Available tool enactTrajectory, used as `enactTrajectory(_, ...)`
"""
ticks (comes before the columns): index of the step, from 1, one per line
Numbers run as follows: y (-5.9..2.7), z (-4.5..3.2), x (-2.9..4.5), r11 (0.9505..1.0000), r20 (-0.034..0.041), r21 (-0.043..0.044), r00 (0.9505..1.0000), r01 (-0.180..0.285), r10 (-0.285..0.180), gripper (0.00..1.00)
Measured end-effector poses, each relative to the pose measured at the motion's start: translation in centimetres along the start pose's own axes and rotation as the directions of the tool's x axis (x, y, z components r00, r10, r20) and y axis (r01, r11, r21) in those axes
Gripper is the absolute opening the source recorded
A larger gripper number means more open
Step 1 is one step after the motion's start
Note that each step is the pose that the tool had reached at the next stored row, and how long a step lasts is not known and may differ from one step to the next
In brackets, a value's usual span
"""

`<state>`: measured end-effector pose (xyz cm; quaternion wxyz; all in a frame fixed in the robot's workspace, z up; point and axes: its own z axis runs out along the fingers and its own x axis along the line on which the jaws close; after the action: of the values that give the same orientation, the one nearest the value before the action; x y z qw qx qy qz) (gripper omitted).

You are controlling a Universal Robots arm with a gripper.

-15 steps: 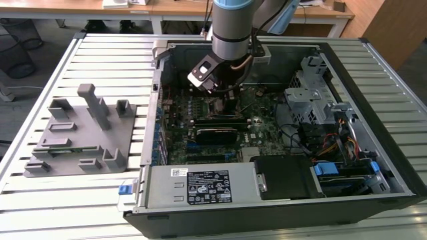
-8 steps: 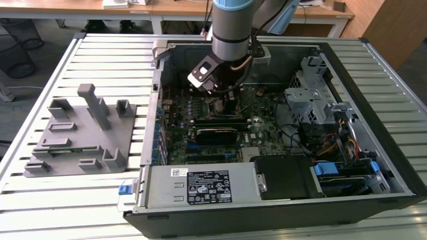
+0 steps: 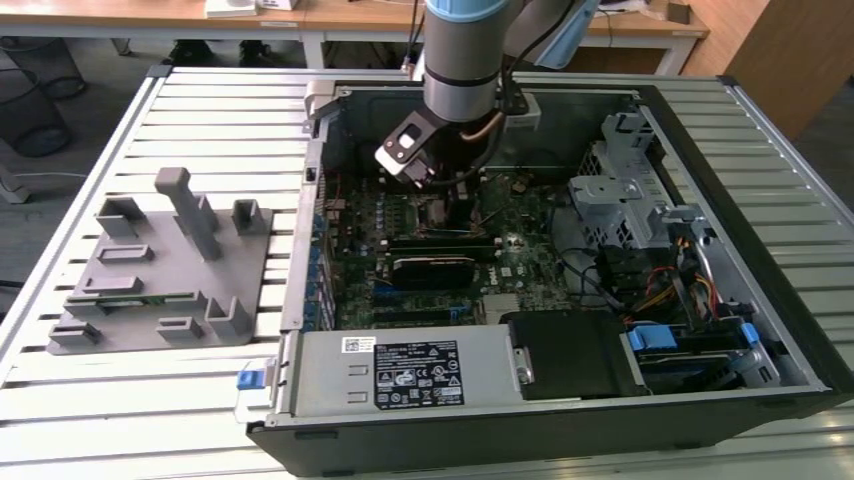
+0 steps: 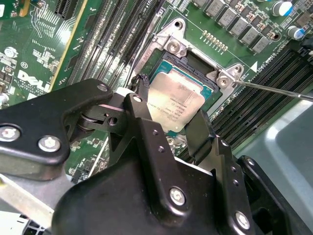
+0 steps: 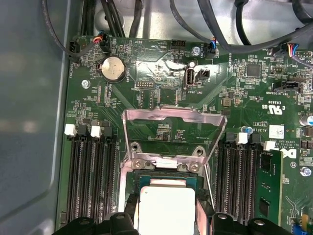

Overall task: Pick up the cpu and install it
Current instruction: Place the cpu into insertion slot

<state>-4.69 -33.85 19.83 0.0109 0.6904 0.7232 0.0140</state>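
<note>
The cpu [image 4: 175, 104] sits between the fingers [image 4: 141, 95] of the gripper [image 4: 168, 113], which is narrowed onto two opposite edges of the chip, silver top facing up. It is held directly over the black-framed socket [image 4: 168, 63] on the green motherboard [image 5: 161, 63], low enough that its edges line up inside the frame. Whether it already rests flat on the contacts cannot be told from either wrist view. The pick-up therefore looks done, and the placing is judged to be in its last stretch. The hinged metal plate [image 5: 173, 120] of the socket stands swung open and the thin wire lever [image 4: 274, 91] sticks out unlatched, so the chip is neither let go nor clamped down (the install is not yet complete). Rows of black memory slots [image 5: 88, 178] run on both sides of the socket. In the exterior view the arm [image 3: 461, 60] reaches down into the open computer case [image 3: 801, 330], which lies on a slatted table [image 3: 200, 100].
</note>
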Motion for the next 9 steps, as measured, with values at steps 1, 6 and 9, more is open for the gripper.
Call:
enactTrajectory(1,0.0,0.01,0.05,1.0,-0.0001,0.0,1.0,0.0,0.0,0.55)
enactTrajectory(6,-0.03,0.07,0.14,1.0,0.0,0.0,1.0,0.0,0.0,0.55)
enactTrajectory(9,-0.05,0.12,0.14,1.0,-0.0001,-0.0001,1.0,-0.003,0.003,0.55)
